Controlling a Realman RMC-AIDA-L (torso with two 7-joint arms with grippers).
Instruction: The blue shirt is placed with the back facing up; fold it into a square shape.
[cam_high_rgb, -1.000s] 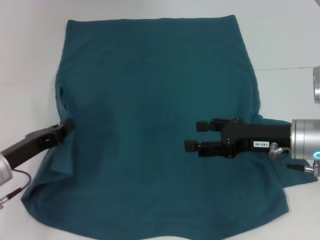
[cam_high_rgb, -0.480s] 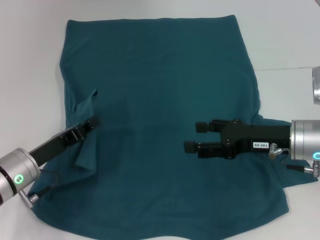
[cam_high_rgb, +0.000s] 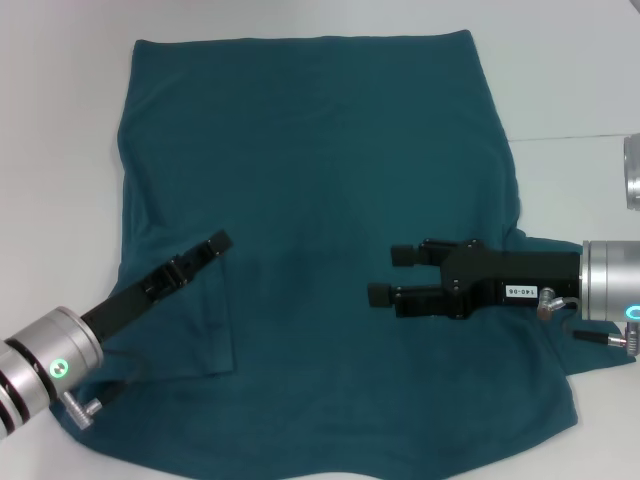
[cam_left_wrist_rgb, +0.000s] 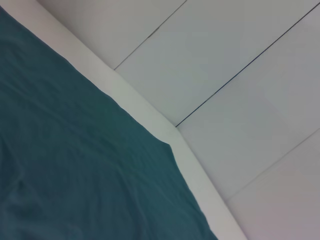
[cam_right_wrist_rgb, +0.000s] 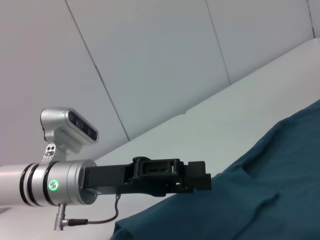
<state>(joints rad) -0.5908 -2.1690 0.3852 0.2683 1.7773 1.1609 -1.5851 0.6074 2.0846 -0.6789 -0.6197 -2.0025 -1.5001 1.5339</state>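
The blue shirt (cam_high_rgb: 320, 150) lies spread out, plain side up, over most of the white table; it also shows in the left wrist view (cam_left_wrist_rgb: 75, 165). Its left edge is folded inward as a flap (cam_high_rgb: 190, 320) lying on the body. My left gripper (cam_high_rgb: 216, 242) reaches in from the lower left with its thin fingers opening at the flap's inner edge, and it also appears in the right wrist view (cam_right_wrist_rgb: 199, 181). My right gripper (cam_high_rgb: 386, 272) hovers open over the shirt's right middle, pointing left, holding nothing.
White table (cam_high_rgb: 60, 120) shows around the shirt on the left, top and right, with a thin seam line (cam_high_rgb: 575, 136) on the right. A silver cylinder (cam_high_rgb: 632, 170) juts in at the right edge.
My left gripper has moved right and inward over the shirt, dragging the left edge with it and laying it over as a flap. The right arm has not moved.
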